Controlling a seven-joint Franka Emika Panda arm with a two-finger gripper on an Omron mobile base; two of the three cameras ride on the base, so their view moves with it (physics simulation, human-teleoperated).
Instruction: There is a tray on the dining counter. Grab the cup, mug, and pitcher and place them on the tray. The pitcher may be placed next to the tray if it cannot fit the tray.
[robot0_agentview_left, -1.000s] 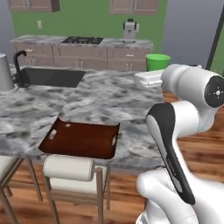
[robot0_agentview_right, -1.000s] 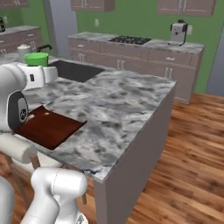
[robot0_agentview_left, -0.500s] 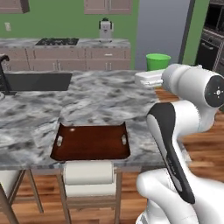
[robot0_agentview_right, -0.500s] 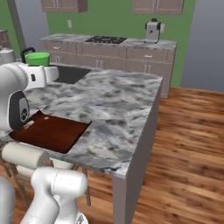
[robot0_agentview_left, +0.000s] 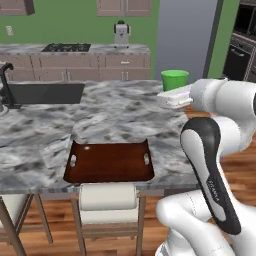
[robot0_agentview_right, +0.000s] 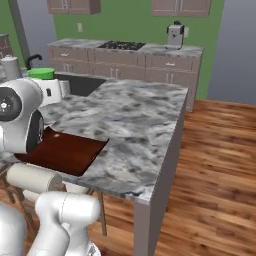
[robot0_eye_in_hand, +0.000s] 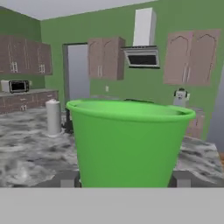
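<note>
Left base view, surface: the dining counter (robot0_agentview_left: 115, 117) is grey-and-white marbled, with a dark sink (robot0_agentview_left: 45, 92) at its far left.
Left base view, room: green walls, brown cabinets, a stovetop (robot0_agentview_left: 66, 47) and a small appliance (robot0_agentview_left: 120, 34) on the back counter.
Left base view, tray: the tray (robot0_agentview_left: 110, 162) lies flat at the counter's near edge, nothing in it, 2 handle slots showing.
Left base view, cup: the cup (robot0_agentview_left: 175, 80) is held up over the counter's right edge.
Right base view, surface: the tray (robot0_agentview_right: 65, 152) sits at the near left edge of the dining counter (robot0_agentview_right: 135, 112); wood floor (robot0_agentview_right: 215, 165) to the right.
Right base view, cup: the cup's (robot0_agentview_right: 41, 73) green rim shows above the arm.
Hand view, cup: the cup (robot0_eye_in_hand: 129, 146) stands upright, inside partly visible.
Hand view, gripper: the gripper (robot0_eye_in_hand: 127, 179) pinches the cup, 1 finger on each side.
</note>
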